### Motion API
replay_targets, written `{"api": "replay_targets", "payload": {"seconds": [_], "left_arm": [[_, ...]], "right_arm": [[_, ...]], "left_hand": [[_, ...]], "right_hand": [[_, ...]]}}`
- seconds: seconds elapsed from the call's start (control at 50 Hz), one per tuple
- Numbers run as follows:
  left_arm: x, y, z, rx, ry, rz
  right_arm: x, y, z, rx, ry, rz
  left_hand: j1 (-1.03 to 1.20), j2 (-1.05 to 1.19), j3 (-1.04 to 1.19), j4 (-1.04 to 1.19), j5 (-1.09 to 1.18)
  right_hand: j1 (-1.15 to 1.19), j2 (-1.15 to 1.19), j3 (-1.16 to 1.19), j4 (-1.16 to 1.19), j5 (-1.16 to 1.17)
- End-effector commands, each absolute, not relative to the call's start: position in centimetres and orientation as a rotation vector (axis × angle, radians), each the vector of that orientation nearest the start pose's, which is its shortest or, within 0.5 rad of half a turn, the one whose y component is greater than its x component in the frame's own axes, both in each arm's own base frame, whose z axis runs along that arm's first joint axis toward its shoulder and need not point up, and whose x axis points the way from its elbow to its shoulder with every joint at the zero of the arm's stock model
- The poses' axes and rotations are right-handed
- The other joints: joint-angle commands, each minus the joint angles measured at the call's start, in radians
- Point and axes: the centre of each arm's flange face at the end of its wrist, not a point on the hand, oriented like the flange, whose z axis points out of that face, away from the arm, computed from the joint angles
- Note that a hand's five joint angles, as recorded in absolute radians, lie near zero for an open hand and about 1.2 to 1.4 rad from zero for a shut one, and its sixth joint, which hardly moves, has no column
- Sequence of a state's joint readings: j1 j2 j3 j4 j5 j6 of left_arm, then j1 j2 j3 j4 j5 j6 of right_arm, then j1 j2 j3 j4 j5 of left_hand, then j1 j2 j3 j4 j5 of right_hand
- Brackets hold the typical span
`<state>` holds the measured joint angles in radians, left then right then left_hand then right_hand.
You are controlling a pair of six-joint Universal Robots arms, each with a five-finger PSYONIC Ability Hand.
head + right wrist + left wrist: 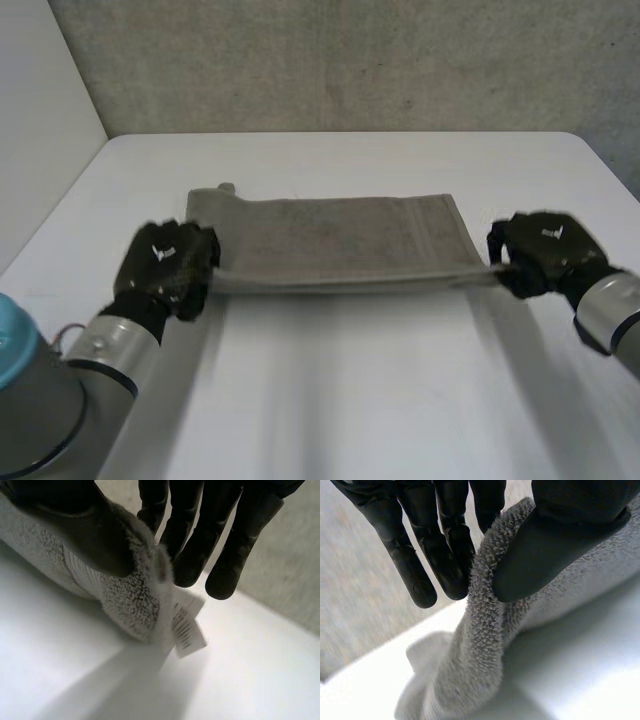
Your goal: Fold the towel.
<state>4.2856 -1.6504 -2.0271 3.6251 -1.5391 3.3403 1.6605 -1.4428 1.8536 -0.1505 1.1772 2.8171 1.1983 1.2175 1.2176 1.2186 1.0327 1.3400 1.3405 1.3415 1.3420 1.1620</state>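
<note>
Your white table stands before a grey concrete wall, and the grey towel lies across the table's middle, its long axis running side to side, stretched between the two hands. The left hand pinches the towel's near left corner and the right hand its near right corner. The left wrist view shows you the thumb pressing looped pile against the fingers, while the right wrist view adds a white label hanging from the pinched corner at the fingertips.
</note>
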Motion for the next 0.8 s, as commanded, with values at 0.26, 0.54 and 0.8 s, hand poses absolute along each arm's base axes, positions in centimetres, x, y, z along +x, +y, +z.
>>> {"api": "replay_targets", "payload": {"seconds": [0.26,0.54,0.8], "left_arm": [[-24.8,-19.6,34.1,0.794,2.007,-2.607],[-28.5,-28.2,23.7,0.914,2.405,-2.141],[-32.1,-35.8,34.0,0.740,1.868,-2.716]], "right_arm": [[19.5,-25.1,38.8,-1.030,1.971,-2.158],[23.6,-31.6,28.6,-1.445,2.310,-1.647],[27.8,-39.1,39.2,-1.032,1.746,-2.700]], "left_hand": [[0.198,0.179,0.179,0.178,0.189],[0.198,0.179,0.179,0.178,0.189],[0.198,0.179,0.179,0.178,0.189]], "right_hand": [[0.056,0.056,0.055,0.054,0.060],[0.056,0.056,0.055,0.054,0.060],[0.056,0.056,0.055,0.054,0.060]]}}
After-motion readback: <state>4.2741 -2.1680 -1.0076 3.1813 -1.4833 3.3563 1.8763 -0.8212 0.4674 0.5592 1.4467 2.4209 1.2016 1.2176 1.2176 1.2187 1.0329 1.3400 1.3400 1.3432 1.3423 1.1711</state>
